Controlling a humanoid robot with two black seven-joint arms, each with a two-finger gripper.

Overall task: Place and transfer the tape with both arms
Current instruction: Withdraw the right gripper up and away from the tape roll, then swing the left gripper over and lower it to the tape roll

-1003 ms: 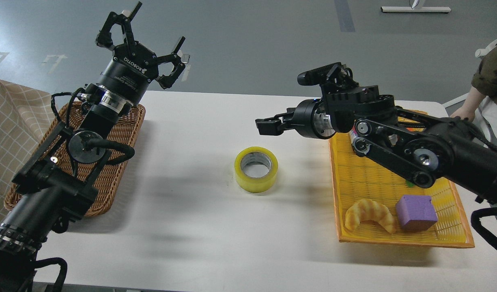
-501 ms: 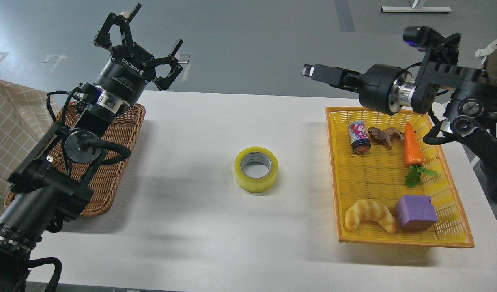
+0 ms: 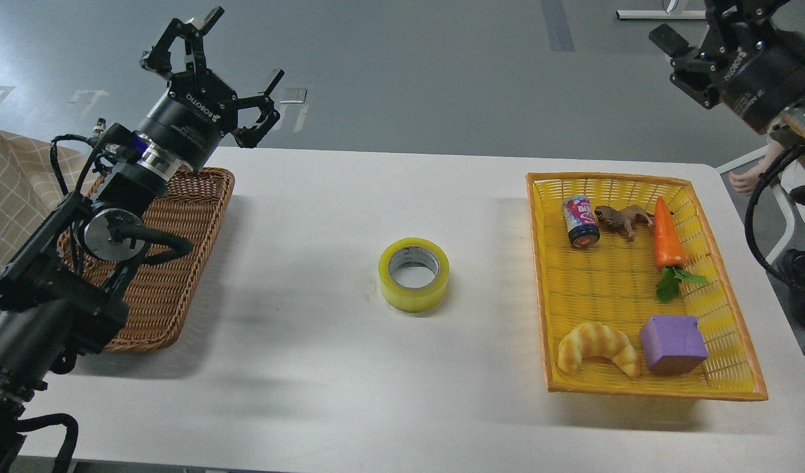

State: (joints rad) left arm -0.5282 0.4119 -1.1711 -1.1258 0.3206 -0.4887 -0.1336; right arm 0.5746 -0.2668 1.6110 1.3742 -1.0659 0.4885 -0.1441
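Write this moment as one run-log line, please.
tape: flat on table, between baskets, untouched | left hand: open, raised | right hand: raised top right, state unclear

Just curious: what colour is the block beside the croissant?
Purple; the block shows clearly in the head view, inside the yellow tray.

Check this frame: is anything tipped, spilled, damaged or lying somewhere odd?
Nothing looks damaged or spilled. The tape lies flat on the bare table, between the wicker basket and the yellow tray, apart from both. In the tray, the small can lies on its side beside a toy animal. Both grippers hang clear of everything.
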